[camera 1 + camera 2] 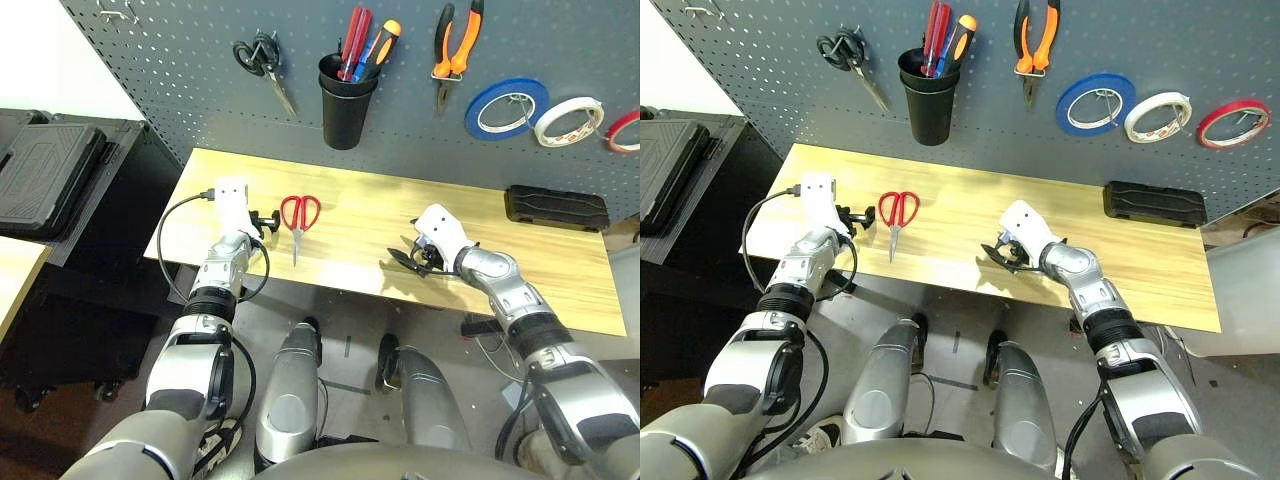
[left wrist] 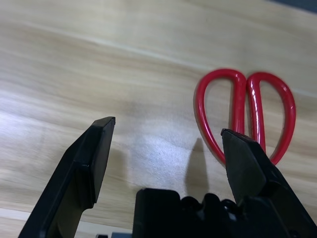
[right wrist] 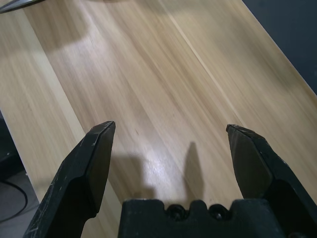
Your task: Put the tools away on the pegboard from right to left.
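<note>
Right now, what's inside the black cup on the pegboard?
The black cup holds a red-handled screwdriver and an orange-and-black-handled one, with a blue handle between. Their shafts and tips are hidden by the cup wall.

The red-handled scissors lie flat on the table's left part, closed, handles toward the far edge and blades toward the near edge. On the dark grey pegboard the orange-and-black pliers hang, and the thin red tape ring hangs at the far right. The red-handled screwdriver stands in the black cup.
</note>
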Controlling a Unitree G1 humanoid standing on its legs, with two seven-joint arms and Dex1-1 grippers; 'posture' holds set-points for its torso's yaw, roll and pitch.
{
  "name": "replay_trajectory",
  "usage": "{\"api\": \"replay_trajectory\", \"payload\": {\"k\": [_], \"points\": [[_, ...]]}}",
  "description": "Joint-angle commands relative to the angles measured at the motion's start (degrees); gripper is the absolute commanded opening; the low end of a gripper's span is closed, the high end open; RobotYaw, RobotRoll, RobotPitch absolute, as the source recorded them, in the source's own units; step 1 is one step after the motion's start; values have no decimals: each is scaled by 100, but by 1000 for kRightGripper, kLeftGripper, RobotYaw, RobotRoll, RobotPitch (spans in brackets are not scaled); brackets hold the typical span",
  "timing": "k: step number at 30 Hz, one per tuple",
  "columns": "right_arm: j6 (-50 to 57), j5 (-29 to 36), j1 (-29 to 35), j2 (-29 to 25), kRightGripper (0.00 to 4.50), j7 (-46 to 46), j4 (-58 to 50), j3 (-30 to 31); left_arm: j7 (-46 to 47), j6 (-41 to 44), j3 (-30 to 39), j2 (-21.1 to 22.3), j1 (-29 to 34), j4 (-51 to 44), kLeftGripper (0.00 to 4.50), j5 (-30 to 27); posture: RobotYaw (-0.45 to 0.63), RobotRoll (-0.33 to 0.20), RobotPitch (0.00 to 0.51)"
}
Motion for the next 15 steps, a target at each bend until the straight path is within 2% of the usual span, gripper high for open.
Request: {"api": "replay_trajectory", "payload": {"k": [1, 7, 15], "points": [[275, -37, 157, 76, 4500, -16, -290, 104, 77, -48, -20, -79, -133, 533, 4458, 73, 226, 0, 349], [748, 49, 447, -21, 4500, 62, -1180, 70, 236, -230, 22, -105, -457, 1161, 4458, 70, 206, 0, 355], [1006, 82, 618, -191, 4500, 112, -1667, 70, 312, -61, -104, -345, -371, 1318, 4458, 156, 201, 0, 357]]}}
